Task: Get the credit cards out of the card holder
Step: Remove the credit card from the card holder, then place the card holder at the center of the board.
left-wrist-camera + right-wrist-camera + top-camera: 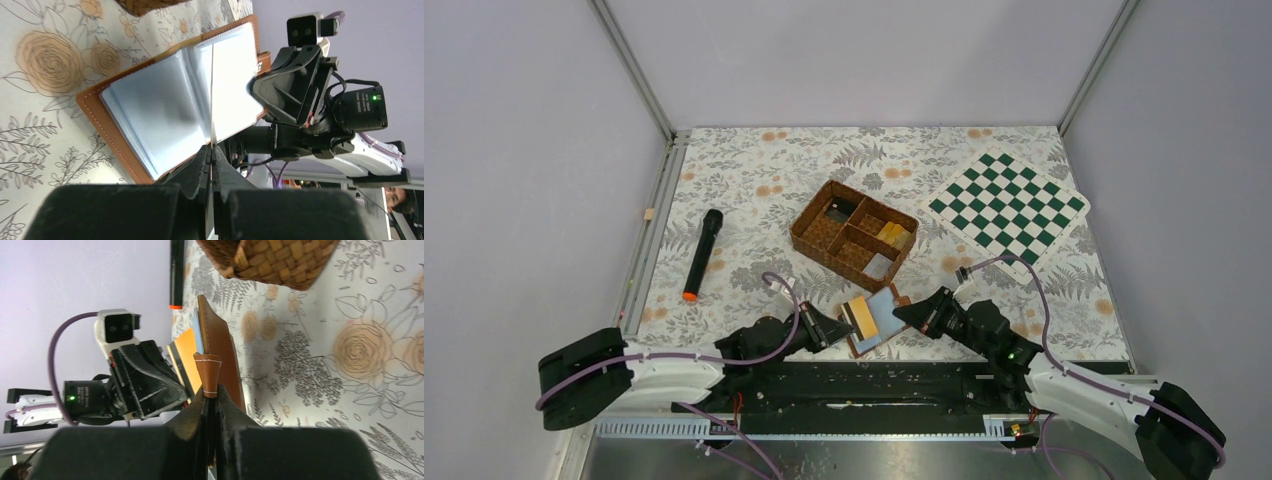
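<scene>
The brown card holder (886, 318) is held open in the air near the table's front edge, blue-grey pockets up (160, 105). My left gripper (840, 322) is shut on a yellow-gold credit card (859, 314) at the holder's left side. The left wrist view shows that card edge-on as a thin pale line (212, 90) between the closed jaws (212, 147). My right gripper (904, 312) is shut on the holder's small brown closing tab (207, 372), jaws closed (210, 390). The right wrist view shows the card (184, 357) beside the holder (227, 350), which is tilted up on edge.
A woven brown three-compartment basket (809, 232) stands just behind the holder, with yellow cards (892, 233) in one compartment. A black microphone with an orange tip (702, 255) lies at the left. A green-and-white chessboard (1007, 205) lies at the back right.
</scene>
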`<state>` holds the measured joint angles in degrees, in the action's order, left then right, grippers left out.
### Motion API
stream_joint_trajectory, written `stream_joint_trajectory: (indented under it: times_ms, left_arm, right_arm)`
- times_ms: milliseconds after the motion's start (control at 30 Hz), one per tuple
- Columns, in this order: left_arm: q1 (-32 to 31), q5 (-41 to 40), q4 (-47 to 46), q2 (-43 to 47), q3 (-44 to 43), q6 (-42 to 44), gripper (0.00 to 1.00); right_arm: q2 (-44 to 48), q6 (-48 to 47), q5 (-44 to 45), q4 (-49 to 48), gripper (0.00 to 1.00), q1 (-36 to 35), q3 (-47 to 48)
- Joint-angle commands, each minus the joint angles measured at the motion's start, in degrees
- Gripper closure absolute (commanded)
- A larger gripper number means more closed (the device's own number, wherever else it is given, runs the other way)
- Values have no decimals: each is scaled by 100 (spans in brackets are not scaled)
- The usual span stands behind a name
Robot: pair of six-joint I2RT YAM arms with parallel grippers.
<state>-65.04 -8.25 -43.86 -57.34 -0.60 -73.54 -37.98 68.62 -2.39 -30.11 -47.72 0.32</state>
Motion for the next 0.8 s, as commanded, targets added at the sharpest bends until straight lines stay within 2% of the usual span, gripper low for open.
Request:
stream_joint_trajectory:
  times_ms: [0, 100, 200, 367, 433, 600, 767]
  left_arm:
    - [-27, -452, 1003, 437, 457, -27, 100]
    - [-27, -534, 1942, 710, 189, 65, 100]
    - [-29, -519, 2193, 1008, 198, 88, 100]
    - [-27, -481, 2719, 1465, 117, 253, 100]
    - [-27, -466, 3067, 1619, -70, 407, 100]
    - [-27, -505, 3751, 1817, -482, 746, 100]
    - [-27, -448, 3913, 1790, -688, 907, 100]
  right_arm:
    - [-165, -130, 278, -127, 100, 43, -832]
    - [-260, -155, 456, -63, 97, 41, -821]
    - [-396, -154, 548, 67, 86, 44, -816]
    - [-510, -136, 548, 274, 80, 45, -799]
    - [-406, -119, 519, 375, 74, 44, -776]
    - [440, -64, 1011, 2239, 36, 44, -380]
    - [1540, -256, 1485, 3852, 27, 44, 63]
